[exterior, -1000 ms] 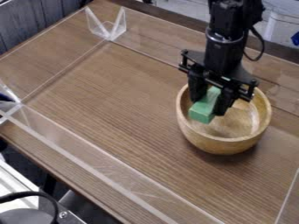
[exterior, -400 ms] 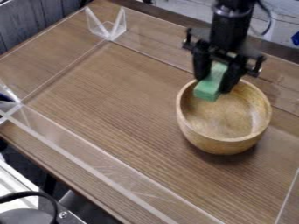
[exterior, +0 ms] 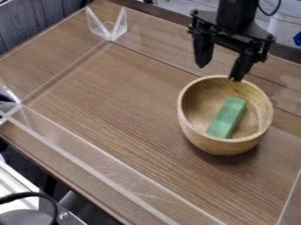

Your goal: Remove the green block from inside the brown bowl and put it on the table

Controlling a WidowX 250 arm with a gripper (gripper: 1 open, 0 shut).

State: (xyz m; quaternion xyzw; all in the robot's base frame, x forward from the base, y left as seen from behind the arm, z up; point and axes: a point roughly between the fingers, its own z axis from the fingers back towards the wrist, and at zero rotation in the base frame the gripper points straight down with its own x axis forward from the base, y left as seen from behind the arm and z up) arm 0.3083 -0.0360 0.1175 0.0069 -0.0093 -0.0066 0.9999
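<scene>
The green block [exterior: 228, 118] lies flat inside the brown bowl [exterior: 194, 125], slightly right of the bowl's middle, its long side running from near left to far right. My gripper [exterior: 223, 62] hangs above the bowl's far rim, pointing down, with its two black fingers spread wide and nothing between them. The bowl stands on the table [exterior: 106, 105] near its right side.
Low clear acrylic walls [exterior: 47, 132] border the table on the left and front, with a clear corner bracket [exterior: 108, 26] at the far left. The arm's black body rises out of the top of the view above the gripper.
The gripper lifted the green block up out of the bowl, then opened. The block has dropped back and now lies inside the bowl, while the gripper has kept rising, empty.
</scene>
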